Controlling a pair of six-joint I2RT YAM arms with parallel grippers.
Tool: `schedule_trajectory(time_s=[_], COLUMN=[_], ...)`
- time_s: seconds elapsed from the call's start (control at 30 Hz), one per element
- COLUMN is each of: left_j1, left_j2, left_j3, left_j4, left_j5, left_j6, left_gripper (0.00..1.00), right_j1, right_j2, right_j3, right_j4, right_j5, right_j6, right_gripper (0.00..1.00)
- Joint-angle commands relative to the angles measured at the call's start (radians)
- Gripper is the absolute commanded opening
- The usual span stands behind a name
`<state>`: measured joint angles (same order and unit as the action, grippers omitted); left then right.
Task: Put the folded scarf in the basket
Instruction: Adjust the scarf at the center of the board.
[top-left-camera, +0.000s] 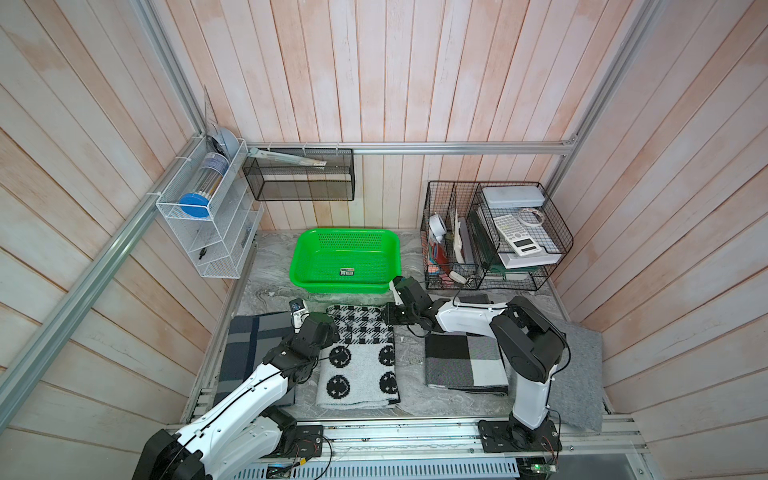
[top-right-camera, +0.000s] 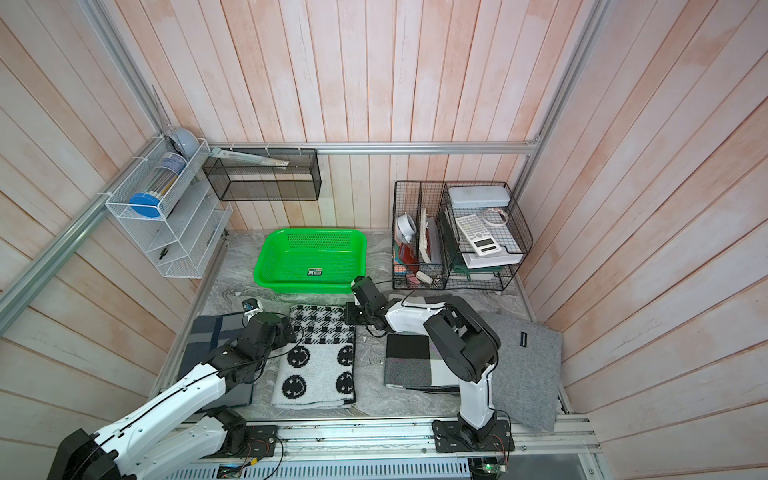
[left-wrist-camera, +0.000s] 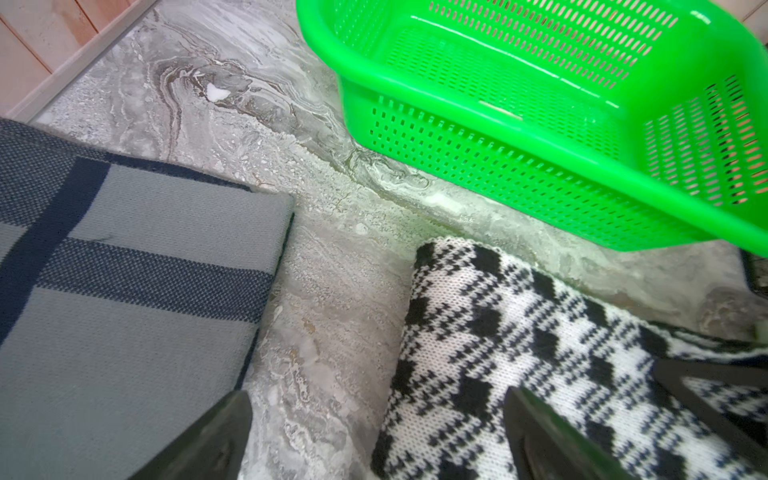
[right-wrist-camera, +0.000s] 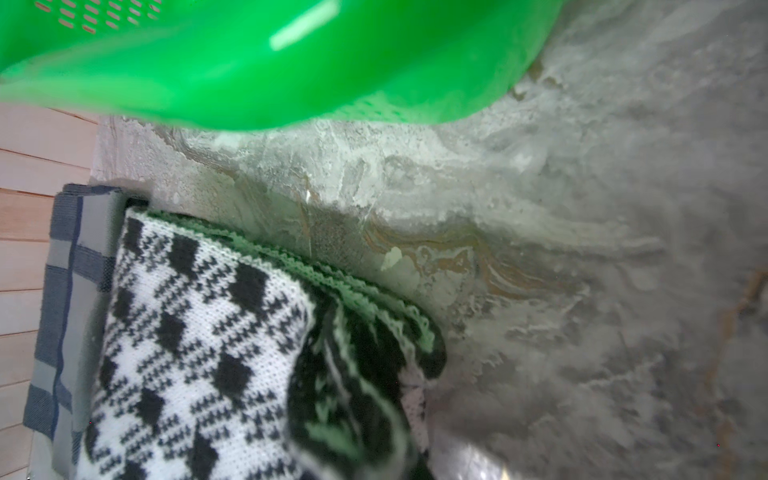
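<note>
Tabletop (top-left-camera: 409, 365): marbled, bears basket (top-left-camera: 340, 287) | walls (top-left-camera: 374, 62): pale planks | fleck (left-wrist-camera: 217, 91): possibly chip

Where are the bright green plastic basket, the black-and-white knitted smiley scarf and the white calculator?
Bright green perforated plastic basket (top-left-camera: 340, 286): in a top view, on its near rim.
Black-and-white knitted smiley scarf (top-left-camera: 360, 365): in a top view, on its pale middle.
White rectangular calculator (top-left-camera: 515, 233): in a top view, on its keypad.

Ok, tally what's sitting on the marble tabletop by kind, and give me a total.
Folded patterned scarves: 3 (navy plaid scarf, houndstooth scarf, black-grey check scarf)
Plain grey cloth: 1
Green basket: 1
Black wire organiser: 1
Total: 6
</note>
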<state>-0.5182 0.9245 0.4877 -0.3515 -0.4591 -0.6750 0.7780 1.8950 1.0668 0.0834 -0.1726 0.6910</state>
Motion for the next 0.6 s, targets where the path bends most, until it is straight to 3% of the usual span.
schedule_trajectory(time_s=[0.0,0.23,0.47,0.57], left_j1=[0.0,-0.001,-0.001,-0.002], left_j2=[-0.036,-0.117,-0.176,-0.159], left_j3=[-0.038,-0.137,-0.255,-0.248], left_j4=[0.123,0.359,0.657,0.686], left_j5=[0.046,0.104,0.131,0.118], left_j6=[0.061,0.176,0.291,0.328], left_gripper=[1.0,1.0,1.0,1.0], right_j1=[-0.005,0.0,0.03,0.03], right_j2=[-0.065,-0.26,-0.486,-0.561], right_j3=[-0.094,-0.372,-0.534,-0.54], right_j4=[-0.029,0.133,0.17,0.13], right_j5=[0.029,0.05,0.095,0.125], right_j6=[0.036,0.127,0.063,0.003], right_gripper=[0.0,0.06,0.5,0.68])
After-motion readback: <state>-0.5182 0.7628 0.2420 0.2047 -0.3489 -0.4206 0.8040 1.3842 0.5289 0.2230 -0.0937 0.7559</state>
